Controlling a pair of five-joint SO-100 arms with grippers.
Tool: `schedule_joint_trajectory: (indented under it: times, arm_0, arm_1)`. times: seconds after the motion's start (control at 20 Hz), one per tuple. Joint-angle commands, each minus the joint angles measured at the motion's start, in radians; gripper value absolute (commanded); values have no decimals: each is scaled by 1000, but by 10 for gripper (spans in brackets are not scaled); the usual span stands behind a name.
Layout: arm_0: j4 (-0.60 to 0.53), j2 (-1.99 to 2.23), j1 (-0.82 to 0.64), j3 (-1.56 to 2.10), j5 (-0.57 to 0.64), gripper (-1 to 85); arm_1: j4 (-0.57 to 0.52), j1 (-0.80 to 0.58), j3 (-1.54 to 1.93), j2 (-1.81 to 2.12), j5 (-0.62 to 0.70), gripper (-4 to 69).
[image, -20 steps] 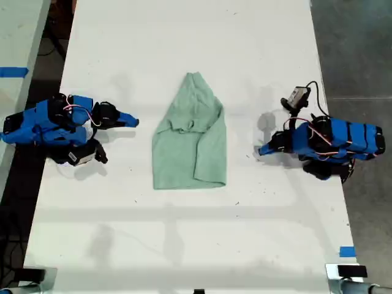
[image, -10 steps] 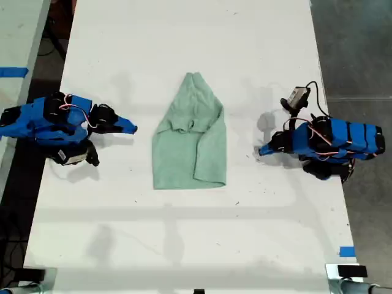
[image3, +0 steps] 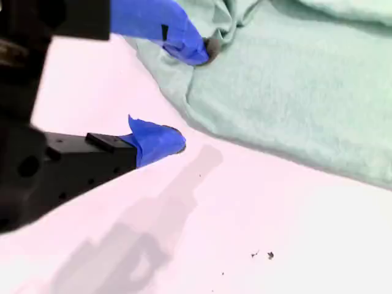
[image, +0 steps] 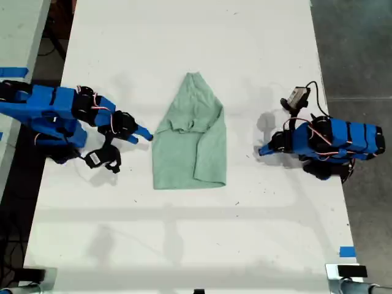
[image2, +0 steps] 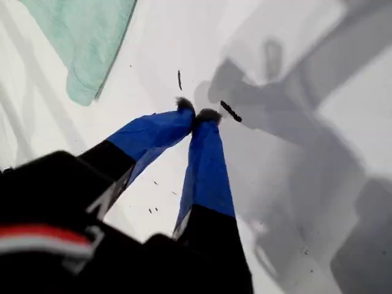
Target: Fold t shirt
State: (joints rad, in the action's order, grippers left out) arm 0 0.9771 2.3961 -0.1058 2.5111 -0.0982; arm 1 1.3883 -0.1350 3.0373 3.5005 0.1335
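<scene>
The pale mint-green t shirt [image: 190, 135] lies partly folded in the middle of the white table [image: 184, 245], tapering toward the far end. My second gripper [image: 144, 135] is on the arm at the exterior view's left and has reached the shirt's near side edge. In the second wrist view it [image3: 187, 95] is open, one fingertip [image3: 199, 52] over the hem of the t shirt [image3: 294, 92] and the other [image3: 162, 139] above bare table. My first gripper [image: 263, 149], at the exterior view's right, is shut [image2: 196, 115] on nothing, well apart from the t shirt [image2: 86, 37].
Blue tape marks sit at the table's near corner on the exterior view's right [image: 347, 251] and on a neighbouring surface at its left [image: 13, 71]. A cabled camera module [image: 298, 95] sticks up from the arm on the exterior view's right. Grey floor borders that side of the table.
The arm at the exterior view's left has swung out and reached toward the shirt, bringing my second gripper to its edge. The other arm and the shirt have not moved.
</scene>
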Motion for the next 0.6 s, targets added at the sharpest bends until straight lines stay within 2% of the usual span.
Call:
schedule_joint_trajectory:
  times: [0.0, 0.1, 0.2, 0.4, 0.55]
  arm_0:
    - [-123, -156, 75, -48, -81, 203]
    - [-193, -288, 112, -91, -117, 202]
    - [-198, -440, 140, -206, -118, 200]
    - [-63, -801, 158, -546, -106, 189]
    - [-35, -850, 155, -586, -127, 131]
  arm_1:
    - [3, -2, 40, 9, 3, 23]
    - [3, -2, 40, 9, 5, 23]
    - [3, 3, 40, 9, 3, 23]
    - [3, 3, 40, 9, 3, 23]
    - [3, 5, 40, 9, 3, 23]
